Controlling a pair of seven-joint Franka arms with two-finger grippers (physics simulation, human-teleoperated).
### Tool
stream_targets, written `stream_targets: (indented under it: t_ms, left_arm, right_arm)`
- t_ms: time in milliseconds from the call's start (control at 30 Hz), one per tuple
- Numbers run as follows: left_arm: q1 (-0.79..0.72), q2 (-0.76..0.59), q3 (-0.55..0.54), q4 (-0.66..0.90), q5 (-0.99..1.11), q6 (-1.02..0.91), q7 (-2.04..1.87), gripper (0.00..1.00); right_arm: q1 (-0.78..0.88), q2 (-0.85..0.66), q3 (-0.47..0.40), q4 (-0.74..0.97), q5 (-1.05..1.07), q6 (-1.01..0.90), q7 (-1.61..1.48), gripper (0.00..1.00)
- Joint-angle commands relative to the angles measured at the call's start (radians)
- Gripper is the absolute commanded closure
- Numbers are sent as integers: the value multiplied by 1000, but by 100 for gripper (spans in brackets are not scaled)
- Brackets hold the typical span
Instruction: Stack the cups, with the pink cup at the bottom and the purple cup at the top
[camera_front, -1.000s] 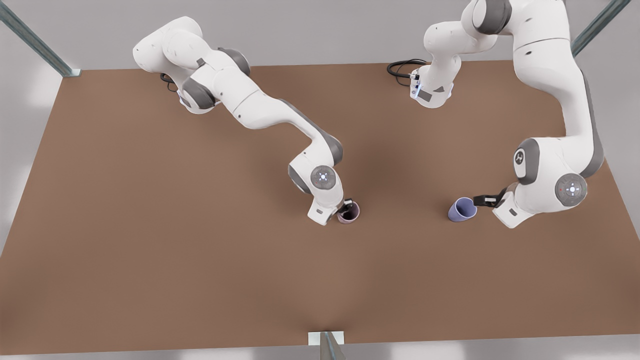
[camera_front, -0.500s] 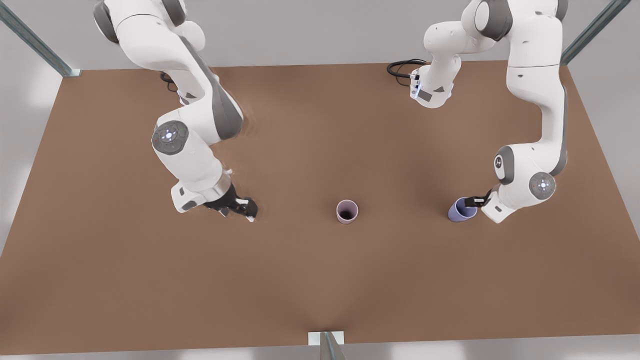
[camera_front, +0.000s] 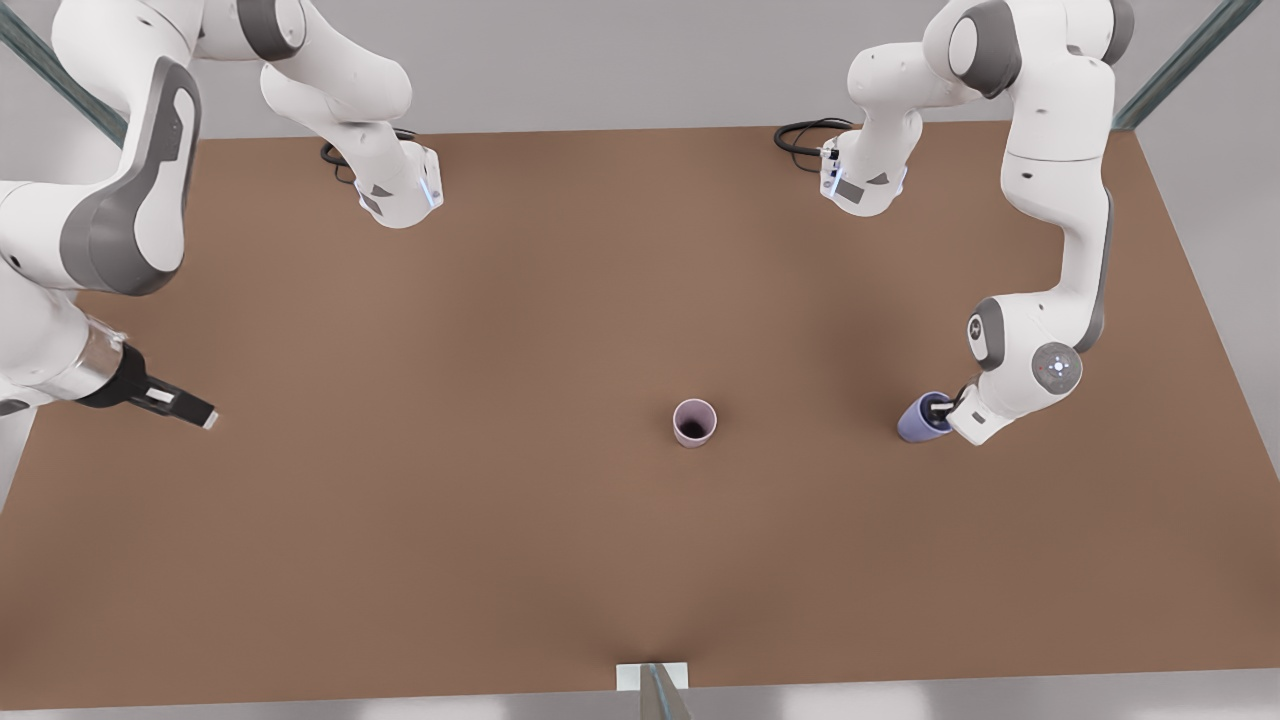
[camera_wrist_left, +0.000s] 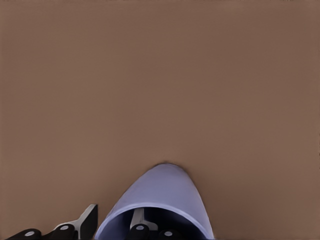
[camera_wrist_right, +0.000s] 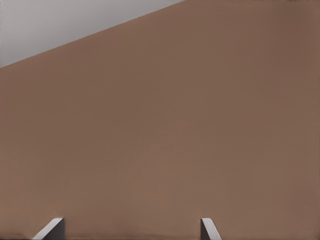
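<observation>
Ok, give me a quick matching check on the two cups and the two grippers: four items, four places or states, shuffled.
Items:
1. pink cup
2. purple cup
3. left gripper
4. right gripper

Places or states:
A. open, over bare table at the front view's far left
B. standing alone and upright near the table's middle, nothing touching it
C. at the rim of the lavender cup, on the front view's right
D. on the front view's right, with a gripper at its mouth

Pairs: 1-B, 2-D, 3-C, 4-A
</observation>
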Motion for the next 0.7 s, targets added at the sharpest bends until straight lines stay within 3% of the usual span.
stream_targets:
  t_ms: [0, 100, 467, 667]
  left_arm:
    - [0, -1, 0, 0, 0, 18, 31, 52]
    - [-2, -4, 0, 0, 0, 13, 30, 61]
    - [-2, -14, -9, 3, 0, 3, 27, 78]
    - [-11, -119, -75, 33, -51, -161, -62, 79]
  right_arm:
    - [0, -4, 0, 2, 2, -18, -354, 0]
    - [1, -27, 0, 41, 8, -35, -349, 0]
    - [-3, -21, -1, 41, -15, -29, -349, 0]
    - [-3, -21, -1, 41, -15, -24, -348, 0]
